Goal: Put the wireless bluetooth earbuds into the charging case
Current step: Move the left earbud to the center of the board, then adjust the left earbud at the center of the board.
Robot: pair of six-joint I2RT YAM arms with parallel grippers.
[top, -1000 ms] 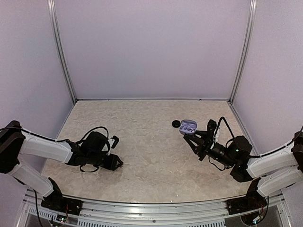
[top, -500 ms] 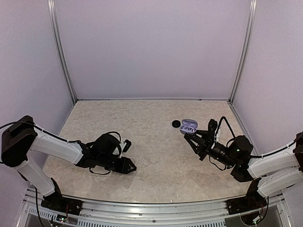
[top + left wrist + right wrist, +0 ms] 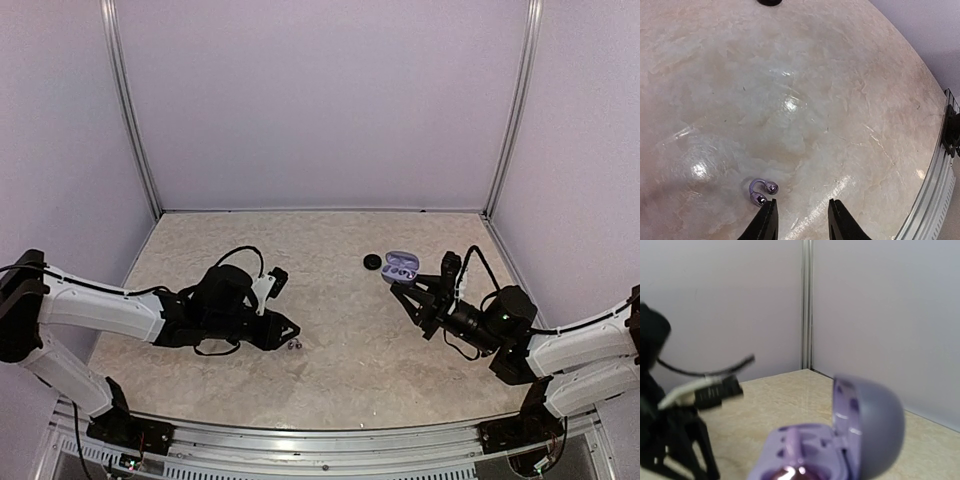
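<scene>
The left end effector [image 3: 800, 223], fingers spread, is hovering just beside the silvery earbud [image 3: 761, 191]. Tiny, light and slick, it is likely calling for a pinch across its rounded body.

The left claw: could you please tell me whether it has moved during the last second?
Yes. The left claw has travelled rightward, closing only some of its gap to the black puck, which stayed put.
</scene>
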